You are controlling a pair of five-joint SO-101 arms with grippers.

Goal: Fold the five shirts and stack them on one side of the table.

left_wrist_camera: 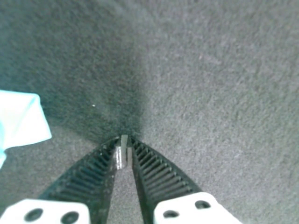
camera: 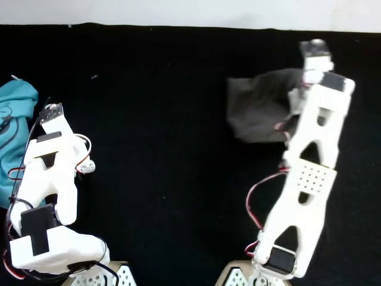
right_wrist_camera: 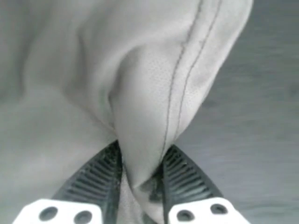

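Cloth is bunched between the jaws of my right gripper (right_wrist_camera: 140,173), which is clamped on a fold of the grey shirt (right_wrist_camera: 159,84). A double-stitched hem runs up the pinched ridge. In the high view that shirt lies crumpled toward the far right of the black table (camera: 166,119), with the gripper at its right side.

I judge it light, soft and limp. It will sag and drag rather than keep a shape, and a thin knit like this could slide out of a shallow pinch. A hem or seam, where the layers double, looks like the surest place to hold, taken deep between the jaws.

My left gripper (left_wrist_camera: 124,151) has its jaws drawn together on nothing, just above bare table. A corner of the teal shirt (left_wrist_camera: 21,121) lies near it, and the rest of that shirt is heaped at the table's left edge.
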